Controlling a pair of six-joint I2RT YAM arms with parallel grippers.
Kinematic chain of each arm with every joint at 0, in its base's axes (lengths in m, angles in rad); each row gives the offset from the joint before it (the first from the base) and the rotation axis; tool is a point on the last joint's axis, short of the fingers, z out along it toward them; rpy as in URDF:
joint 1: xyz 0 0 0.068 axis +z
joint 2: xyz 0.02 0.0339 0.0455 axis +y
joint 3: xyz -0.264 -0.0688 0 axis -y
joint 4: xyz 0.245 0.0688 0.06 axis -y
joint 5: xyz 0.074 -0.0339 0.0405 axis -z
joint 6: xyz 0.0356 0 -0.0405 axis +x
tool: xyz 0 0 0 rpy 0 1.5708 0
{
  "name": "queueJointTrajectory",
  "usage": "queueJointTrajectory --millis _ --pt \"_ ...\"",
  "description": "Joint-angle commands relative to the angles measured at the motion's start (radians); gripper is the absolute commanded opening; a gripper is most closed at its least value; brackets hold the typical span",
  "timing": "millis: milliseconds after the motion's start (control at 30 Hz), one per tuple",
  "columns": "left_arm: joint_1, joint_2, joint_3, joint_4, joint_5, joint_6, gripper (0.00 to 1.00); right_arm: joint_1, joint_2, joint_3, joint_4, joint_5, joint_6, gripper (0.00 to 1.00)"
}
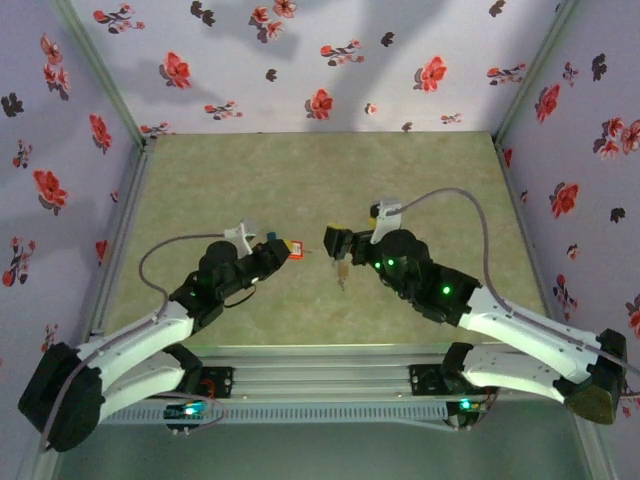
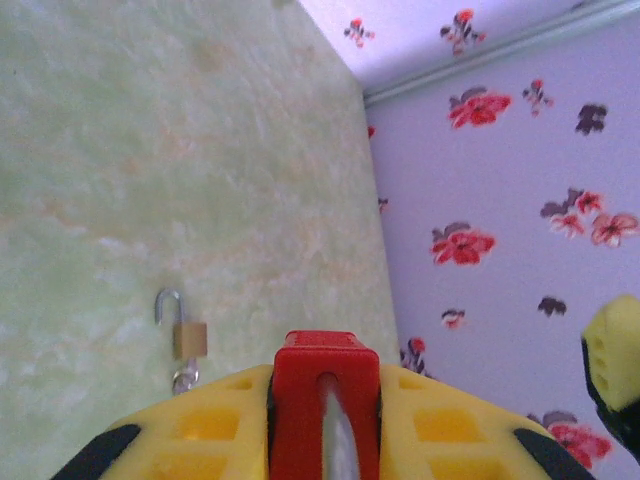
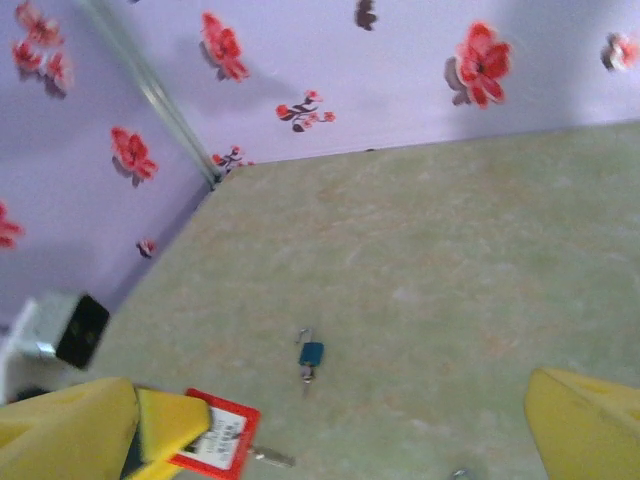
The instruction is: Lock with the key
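Left gripper point(image 1: 284, 249) pinching a red-tagged key point(image 2: 300, 395), right gripper point(image 1: 336, 243) spread wide, brass padlock point(image 2: 188, 338) with open shackle lying on green table point(image 2: 150, 150)

Both arms have white lower links, black upper joints and black bases point(image 1: 60, 395). On the left arm point(image 1: 130, 355) a thin grey cable point(image 1: 148, 260) runs to the wrist. The right arm point(image 1: 530, 325) has a longer grey cable point(image 1: 470, 197) and small green lights point(image 1: 445, 292). The left tool point(image 1: 275, 246) has yellow plastic fingers point(image 2: 450, 435) with square recesses and black patches. The right tool point(image 1: 335, 242) has yellow fingers point(image 3: 585, 425) too.
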Motion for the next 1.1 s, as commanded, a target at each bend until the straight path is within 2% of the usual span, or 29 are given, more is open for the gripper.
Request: queueJointTrajectory --millis 0,200,433,600,633,700,733,1067 --pt "-0.019 0.032 -0.03 0.328 -0.107 -0.078 0.0 -0.022 0.035 0.064 -0.199 0.039 0.295 0.99" --pt "-0.053 0.14 -0.061 0.583 -0.19 -0.119 0.0 -0.037 0.064 0.084 -0.234 -0.018 0.575 0.99" --pt "-0.095 0.359 -0.041 0.825 -0.218 -0.204 0.0 -0.079 0.091 0.067 -0.212 -0.088 0.748 0.99" --pt "-0.14 0.423 0.028 0.829 -0.22 -0.203 0.0 -0.108 0.091 0.026 -0.163 -0.152 0.803 0.98" --pt "-0.145 0.435 0.041 0.829 -0.222 -0.212 0.0 -0.112 0.09 0.022 -0.167 -0.15 0.815 0.95" --pt "-0.154 0.46 0.061 0.84 -0.222 -0.224 0.0 -0.121 0.083 0.005 -0.158 -0.154 0.838 0.81" --pt "-0.159 0.474 0.072 0.843 -0.221 -0.235 0.0 -0.123 0.078 -0.009 -0.144 -0.154 0.85 0.79" --pt "-0.196 0.551 0.13 0.863 -0.234 -0.306 0.0 -0.158 0.074 -0.048 -0.078 -0.191 0.875 0.7"
